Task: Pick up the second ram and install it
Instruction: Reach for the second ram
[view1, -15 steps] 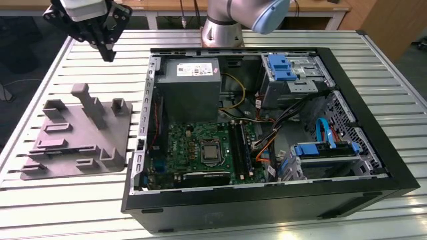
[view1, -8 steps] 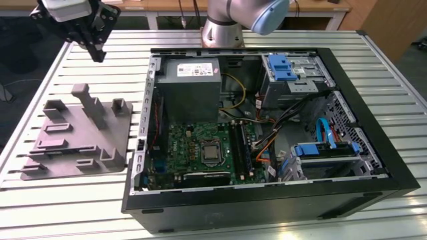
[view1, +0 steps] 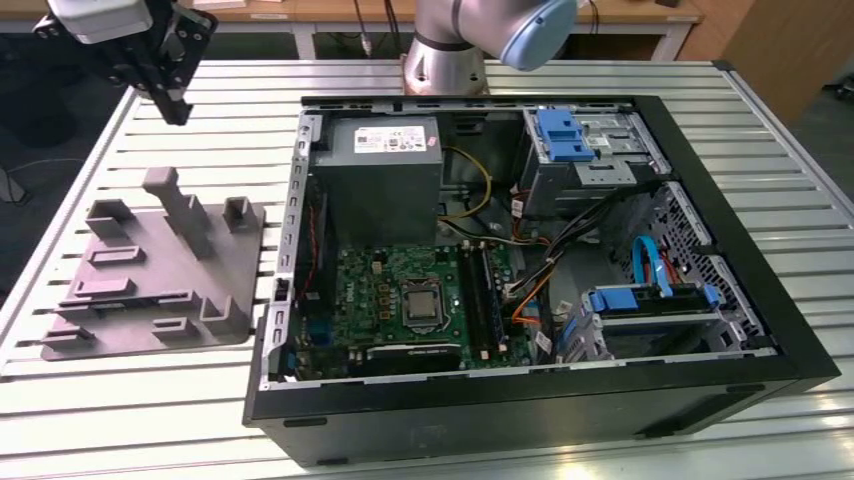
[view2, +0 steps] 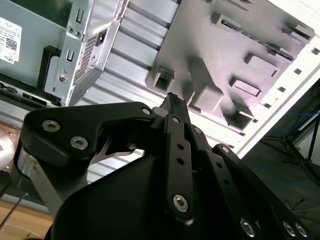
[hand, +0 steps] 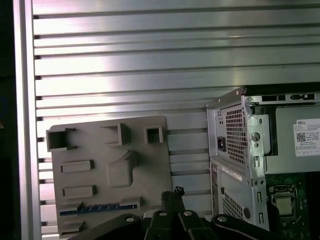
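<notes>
Second ram sat in the grey holder tray, and in the first wrist view you would have seen it as a thin, dark bluish strip in one of the long slots. Its long axis ran parallel with the slats of the metal table, so one end pointed toward the open computer case and the other away from it. Your gripper hung above the table at the exterior view's left, past the tray's far side and well apart from the strip. In both wrist views its fingertips were pressed together with nothing between them, so the jaws were clenched and empty. Inside the case, the green motherboard lay just below the grey power-supply box.
</notes>
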